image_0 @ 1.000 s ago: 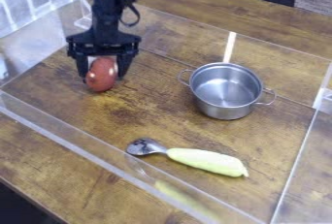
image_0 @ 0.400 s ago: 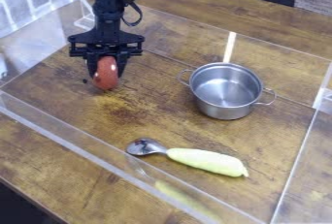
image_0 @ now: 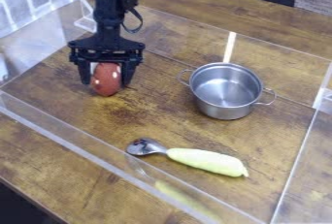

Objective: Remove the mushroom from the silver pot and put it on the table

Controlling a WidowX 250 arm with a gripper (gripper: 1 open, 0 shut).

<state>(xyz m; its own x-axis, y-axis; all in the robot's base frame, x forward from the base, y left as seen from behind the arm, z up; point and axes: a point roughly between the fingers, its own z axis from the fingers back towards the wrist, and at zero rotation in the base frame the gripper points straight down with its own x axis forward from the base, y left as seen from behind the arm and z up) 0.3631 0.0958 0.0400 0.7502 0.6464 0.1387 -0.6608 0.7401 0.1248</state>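
Note:
The mushroom [image_0: 107,81], reddish-brown cap with a pale stem, lies on the table [image_0: 155,116] at the left. My gripper [image_0: 107,75] hangs straight down over it, jaws spread wide with a finger [image_0: 81,73] on either side of the mushroom and a small gap to each. The silver pot [image_0: 234,107] stands empty to the right, well apart from the gripper and the mushroom.
A spoon with a yellow handle [image_0: 195,157] lies near the front. Clear acrylic walls [image_0: 78,141] edge the work area at the front, left and right. A thin pale stick [image_0: 230,46] stands behind the pot.
The jaws narrowed around the mushroom and have now spread wide again. The mushroom stays in about the same spot on the table, at the left.

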